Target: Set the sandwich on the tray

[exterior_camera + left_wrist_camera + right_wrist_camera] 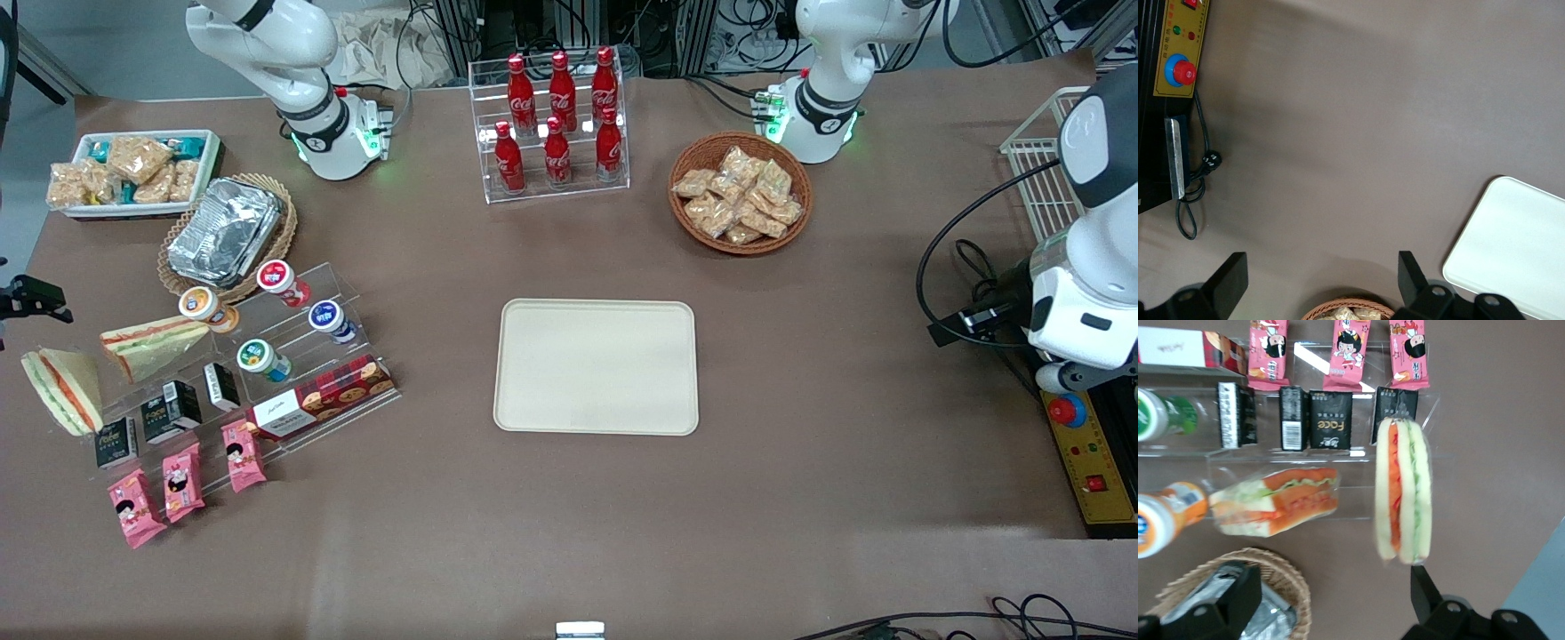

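Front view: the sandwich [60,391] lies on the brown table [800,498] at the working arm's end, with its cut face turned up so that the orange-red and green stripes show between the white bread. Its long axis runs on a diagonal — one end nearer the front camera, by the black cartons [169,413], the other farther from it. In the right wrist view the sandwich [1403,490] lies against the edge of the clear stepped stand [1338,453]; whether they touch cannot be told. The paler twin wedge [153,345] sits on the stand just beside it, farther from the front camera, with pink snack packets [182,480] nearer the camera. The gripper [1331,600] hangs above the table at this end, between the sandwich and a wicker basket of foil trays [1265,593]. Its two fingers [1238,593] are spread wide and hold nothing. The tray [596,418] lies flat at mid-table, well apart from the sandwich and bare — its rounded corner also shows in the left wrist view [1511,253].
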`<state>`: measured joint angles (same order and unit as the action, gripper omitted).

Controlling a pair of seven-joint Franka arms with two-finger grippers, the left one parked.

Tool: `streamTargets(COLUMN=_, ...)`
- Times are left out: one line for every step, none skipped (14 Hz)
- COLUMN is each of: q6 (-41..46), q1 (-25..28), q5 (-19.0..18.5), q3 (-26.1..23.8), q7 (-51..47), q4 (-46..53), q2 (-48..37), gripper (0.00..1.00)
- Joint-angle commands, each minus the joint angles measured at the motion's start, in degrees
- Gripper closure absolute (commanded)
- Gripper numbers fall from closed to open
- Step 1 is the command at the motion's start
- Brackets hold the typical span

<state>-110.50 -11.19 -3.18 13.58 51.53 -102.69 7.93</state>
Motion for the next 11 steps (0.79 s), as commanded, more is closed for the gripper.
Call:
streamTargets(q6=-4.36, q1=-1.64, q5=-1.39, q3=-0.22, q7=4.97, q4=0.48, q2=2.87, gripper=0.01)
streamTargets(q6=-5.33, q1=-1.82, q5=-1.39, q3=-0.13, q7=6.47, q4=0.48, q2=3.67, gripper=0.01)
streamTargets(q6=-6.12, q1=-2.43, q5=-1.3, q3=-0.13, q7=7.61, q4=0.48, q2=4.28, gripper=0.01)
streamTargets(q6=-6.91, q1=-2.69, q5=-1.39, q3=-0.22, q7=8.32, q4=0.57, q2=4.72, gripper=0.01)
streamTargets(q6=-7.97, q1=-2.7, q5=-1.3, q3=-0.13, q7=9.11, q4=0.83, q2=5.34, gripper=0.01)
streamTargets(q6=-8.41, q1=-2.78, q5=-1.3, q3=-0.13, q7=9.73, q4=1.44, q2=6.13, gripper=0.01)
streamTargets(q6=-8.68, q1=-3.05, q5=-1.21, q3=-0.13, q7=9.82, q4=1.88, q2=6.92, gripper=0.01)
streamTargets(q6=-9.12, q1=-3.83, q5=-1.04, q3=-0.13, q7=9.82, q4=2.15, q2=7.71, gripper=0.01)
streamTargets(q6=-10.16, q1=-4.1, q5=-0.78, q3=-0.22, q7=10.52, q4=2.15, q2=8.15, gripper=0.01)
streamTargets(q6=-10.96, q1=-4.19, q5=-0.51, q3=-0.22, q7=11.48, q4=2.15, q2=8.94, gripper=0.01)
streamTargets(q6=-11.23, q1=-4.63, q5=-0.42, q3=-0.22, q7=11.75, q4=2.06, q2=9.47, gripper=0.01)
